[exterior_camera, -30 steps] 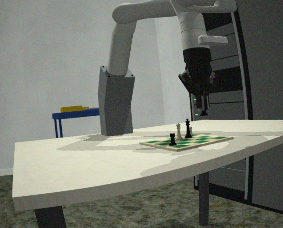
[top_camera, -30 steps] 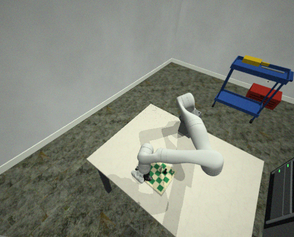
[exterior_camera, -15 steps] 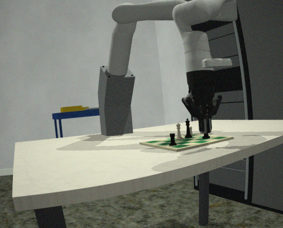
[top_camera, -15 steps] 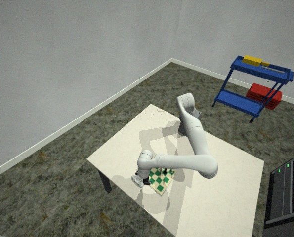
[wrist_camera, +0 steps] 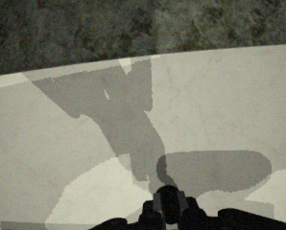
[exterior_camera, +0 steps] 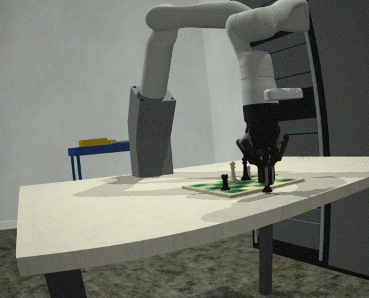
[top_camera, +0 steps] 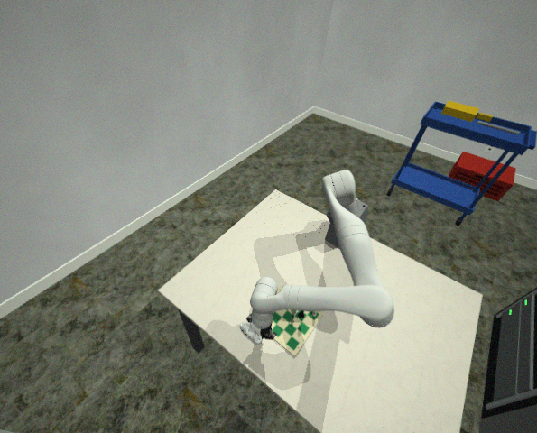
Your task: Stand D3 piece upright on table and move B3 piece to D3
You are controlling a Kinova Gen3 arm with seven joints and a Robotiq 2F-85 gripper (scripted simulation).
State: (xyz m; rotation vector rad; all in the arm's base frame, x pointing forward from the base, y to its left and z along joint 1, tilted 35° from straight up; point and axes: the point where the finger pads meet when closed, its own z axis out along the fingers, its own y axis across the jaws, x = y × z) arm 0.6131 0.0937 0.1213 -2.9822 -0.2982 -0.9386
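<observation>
Blue two-shelf cart (top_camera: 477, 132) seen near corner of grey-walled room, on mottled floor (top_camera: 96, 336). Yellow box (top_camera: 459, 110) and grey bar (top_camera: 499, 127) carried on top shelf; red crate (top_camera: 473, 168) seen just behind lower shelf. Dark cabinet (top_camera: 520, 345) with two green lights (top_camera: 510, 311) stationed at right edge. White baseboard (top_camera: 133, 224) run along wall foot. Pale tabletop (top_camera: 399, 354) crossed by grey shadows.
</observation>
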